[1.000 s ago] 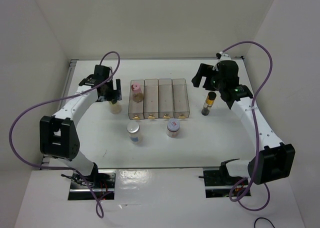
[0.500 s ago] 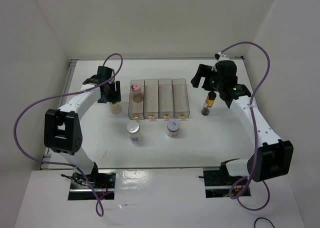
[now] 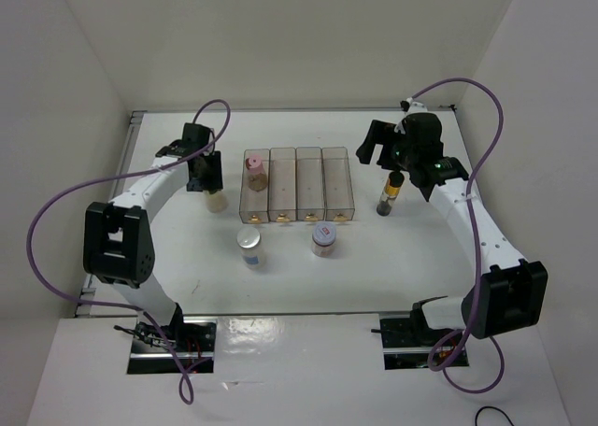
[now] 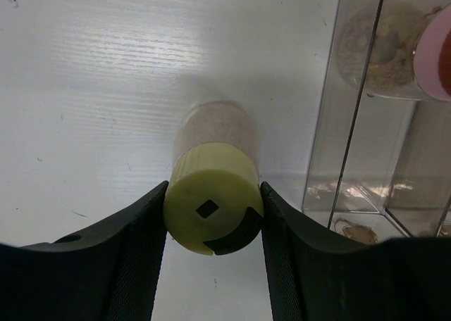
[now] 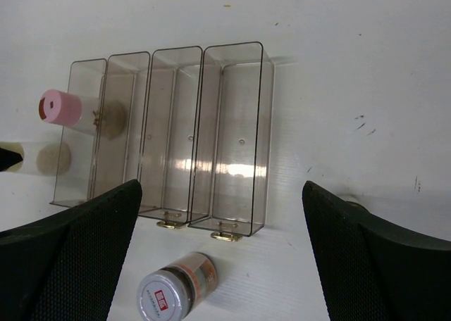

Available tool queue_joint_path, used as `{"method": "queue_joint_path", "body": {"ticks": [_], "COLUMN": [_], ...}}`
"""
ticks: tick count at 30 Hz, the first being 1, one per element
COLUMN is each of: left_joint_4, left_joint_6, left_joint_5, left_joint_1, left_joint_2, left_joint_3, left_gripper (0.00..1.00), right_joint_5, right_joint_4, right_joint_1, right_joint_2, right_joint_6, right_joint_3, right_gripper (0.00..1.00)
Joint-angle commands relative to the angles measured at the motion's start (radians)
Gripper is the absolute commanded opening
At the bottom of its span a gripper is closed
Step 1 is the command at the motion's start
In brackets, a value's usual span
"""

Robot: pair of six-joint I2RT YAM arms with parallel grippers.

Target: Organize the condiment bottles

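Note:
My left gripper (image 4: 213,189) is shut on the pale-yellow-capped bottle (image 4: 213,208), its pads against both sides of the cap; the bottle (image 3: 216,200) stands on the table just left of the bins. The pink-capped bottle (image 3: 253,169) (image 5: 60,107) stands inside the leftmost bin. In front of the bins stand the silver-grey-capped bottle (image 3: 250,247) and the short jar with a red-marked white lid (image 3: 323,237) (image 5: 173,293). The slim dark bottle with a yellow band (image 3: 391,194) stands right of the bins, under my right gripper (image 3: 381,146), which is open and holds nothing.
A row of clear rectangular bins (image 3: 299,185) (image 5: 232,138) sits mid-table; only the leftmost holds a bottle. White walls close in the table at the back and both sides. Purple cables loop off both arms.
My left gripper's jaws have closed onto the pale-yellow cap, and that wrist has shifted slightly toward the bins. The right arm has not moved.

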Motion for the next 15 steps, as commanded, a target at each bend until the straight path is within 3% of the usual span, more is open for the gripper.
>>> {"method": "queue_joint_path", "body": {"ticks": [1, 8, 15], "left_joint_4": [-0.049, -0.197, -0.274], "left_joint_6": [0.016, 0.048, 0.085], "left_joint_5": [0.031, -0.042, 0.174], "left_joint_1": [0.008, -0.031, -0.069], "left_joint_2": [-0.009, -0.149, -0.192], "left_joint_3": [0.064, 0.212, 0.314], "left_gripper": [0.42, 0.42, 0.42], "right_joint_5": [-0.018, -0.047, -0.056], "right_joint_4": [0.008, 0.008, 0.008], "right_joint_1": [-0.006, -0.006, 0.003], "right_joint_2": [-0.002, -0.002, 0.031], "right_joint_6": [-0.002, -0.011, -0.011], "right_joint_3": [0.039, 0.048, 0.059], "right_gripper": [0.99, 0.99, 0.99]}}
